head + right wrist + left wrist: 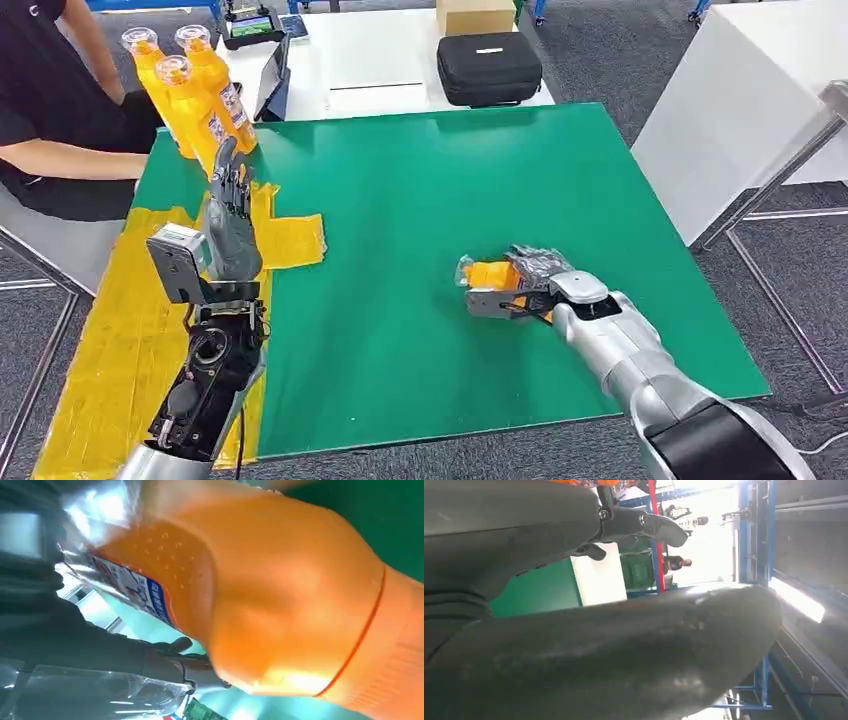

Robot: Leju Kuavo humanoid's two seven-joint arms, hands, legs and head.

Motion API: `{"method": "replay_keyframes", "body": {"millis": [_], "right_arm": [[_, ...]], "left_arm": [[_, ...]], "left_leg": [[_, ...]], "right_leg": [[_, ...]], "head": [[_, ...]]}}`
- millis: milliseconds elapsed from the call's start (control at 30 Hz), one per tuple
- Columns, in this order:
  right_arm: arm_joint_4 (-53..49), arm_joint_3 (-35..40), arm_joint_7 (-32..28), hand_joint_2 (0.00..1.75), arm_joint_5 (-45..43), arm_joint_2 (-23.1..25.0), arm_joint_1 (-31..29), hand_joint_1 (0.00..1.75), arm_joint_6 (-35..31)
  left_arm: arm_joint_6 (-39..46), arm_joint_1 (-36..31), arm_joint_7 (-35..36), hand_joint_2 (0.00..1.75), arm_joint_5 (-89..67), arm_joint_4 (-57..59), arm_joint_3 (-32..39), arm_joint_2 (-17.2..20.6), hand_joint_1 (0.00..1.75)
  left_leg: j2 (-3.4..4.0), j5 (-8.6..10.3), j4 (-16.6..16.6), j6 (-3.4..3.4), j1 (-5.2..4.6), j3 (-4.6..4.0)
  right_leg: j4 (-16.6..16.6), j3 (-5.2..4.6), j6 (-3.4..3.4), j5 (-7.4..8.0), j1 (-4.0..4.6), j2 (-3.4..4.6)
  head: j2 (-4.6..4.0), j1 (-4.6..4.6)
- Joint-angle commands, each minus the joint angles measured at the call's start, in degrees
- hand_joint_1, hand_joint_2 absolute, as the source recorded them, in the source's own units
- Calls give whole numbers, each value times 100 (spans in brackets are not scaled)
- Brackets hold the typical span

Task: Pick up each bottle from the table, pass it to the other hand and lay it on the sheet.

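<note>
On the green tabletop [420, 200], right of the yellow sheet [130, 340], the right hand [530, 285] is letting go of an orange bottle [490, 274], fingers opening. Left hand [232, 215] is hovering over the sheet, fingers open and holding nothing.

The table [420, 250] top is bright green, with yellow tape or sheeting [130, 340] along its left side; the bottle [490, 275] is orange, its label [150, 597] white with a blue patch, and three more orange bottles [195, 90] have clear tops. The right hand [525, 285] is dark grey on a silver arm; the left hand [232, 215] dark grey too; the case [490, 68] behind is black.
</note>
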Motion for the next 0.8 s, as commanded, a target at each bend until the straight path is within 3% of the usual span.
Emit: {"method": "replay_keyframes", "body": {"millis": [33, 67, 233, 400, 433, 600, 700, 800], "right_arm": [[-153, 191, -19, 175, -43, -179, 88, 0, -131], [-193, 91, -12, 0, -158, -143, 133, 0, -208], [-425, 106, 13, 0, -193, -93, 255, 0, -435], [-2545, -325, 272, 0, -426, -618, 905, 0, -1433], [-2943, -344, 405, 0, -402, -724, 1005, 0, -1260], [-3060, -384, 495, 0, -288, -743, 1050, 0, -1421], [-4522, -860, 768, 0, -72, -993, 1626, 0, -1973], [-6225, -1438, 749, 0, -121, -1236, 2621, 0, -2347]], "left_arm": [[72, 110, 14, 0, -60, -73, 210, 51, 0], [85, 176, 2, 0, -67, -109, 234, 68, 0], [127, 252, -66, 0, -82, -193, 289, 108, 0], [226, 675, -111, 0, -162, -565, 498, 157, 0], [232, 705, -122, 0, -174, -605, 525, 154, 0], [233, 673, -123, 0, -178, -593, 527, 132, 0], [235, 690, -119, 0, -257, -674, 570, 105, 0], [244, 719, -101, 0, -296, -702, 573, 129, 0]], "left_leg": [[8, -6, 0, -10, 3, 17], [7, -4, -2, -8, 0, 13], [21, -14, 0, -12, 0, 28], [25, -21, 2, -17, 1, 35], [25, -24, 3, -16, 1, 35], [6, -15, 9, -7, 1, 10], [3, -12, 6, -8, 3, 3], [-10, -23, 15, -13, 4, 6]], "right_leg": [[-4, 21, -4, -7, 5, -8], [-5, 16, -4, -4, 3, -7], [-3, 32, -7, -12, 4, -2], [1, 37, -9, -19, 8, -6], [0, 37, -8, -21, 8, -5], [7, 16, -3, -19, 5, -18], [3, 12, -3, -17, 7, -23], [11, 21, -6, -33, 9, -41]], "head": [[0, 0], [0, 0], [0, 0], [0, 0], [0, 0], [0, 0], [0, 0], [0, 0]]}}
